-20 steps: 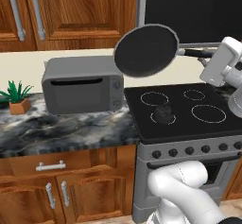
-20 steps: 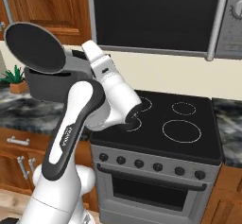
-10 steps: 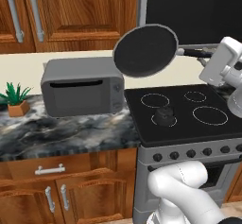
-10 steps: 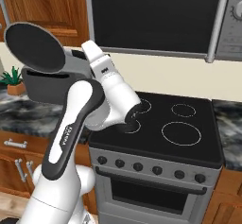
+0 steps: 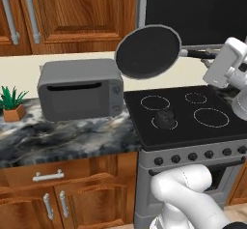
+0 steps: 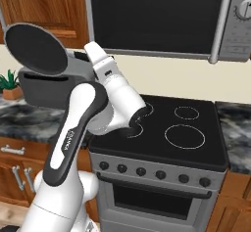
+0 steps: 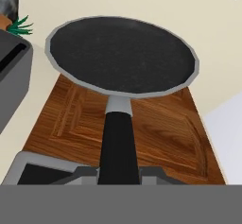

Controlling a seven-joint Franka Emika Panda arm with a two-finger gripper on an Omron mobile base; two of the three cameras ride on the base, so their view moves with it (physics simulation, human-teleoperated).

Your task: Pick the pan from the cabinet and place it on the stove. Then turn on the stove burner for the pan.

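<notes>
Where the white arm rises from the base, its two-finger gripper (image 7: 118, 176) is clenched on the long thin black handle (image 7: 118, 142) of the round shallow dark grey-black frying pan (image 5: 148, 50), one small dark finger tip on either side of the handle in the hand view. Nearest the base stands the grey steel stove front with its row of dark knobs (image 5: 193, 156), and above it lies the flat black glass cooktop (image 6: 162, 128) marked with thin white rings. Among those rings, the largest white circle outline (image 6: 184, 136) sits toward the right front of the glass in the right base view. A small dark object (image 5: 165, 118) rests on one of the front rings in the left base view. Left of the cooktop, a boxy grey toaster oven (image 5: 81, 88) stands on the mottled marble counter (image 5: 62, 138), with a small potted green plant (image 5: 11, 104) further left. Held in the air above the counter's edge, the pan is tilted up on its side, between the toaster oven and the cooktop's back left corner, well clear of the glass. Behind it come the cream wall and the reddish-brown wooden wall cabinet (image 5: 72, 10) with long grey bar handles, beside the dark-fronted grey microwave (image 6: 162, 18).
</notes>
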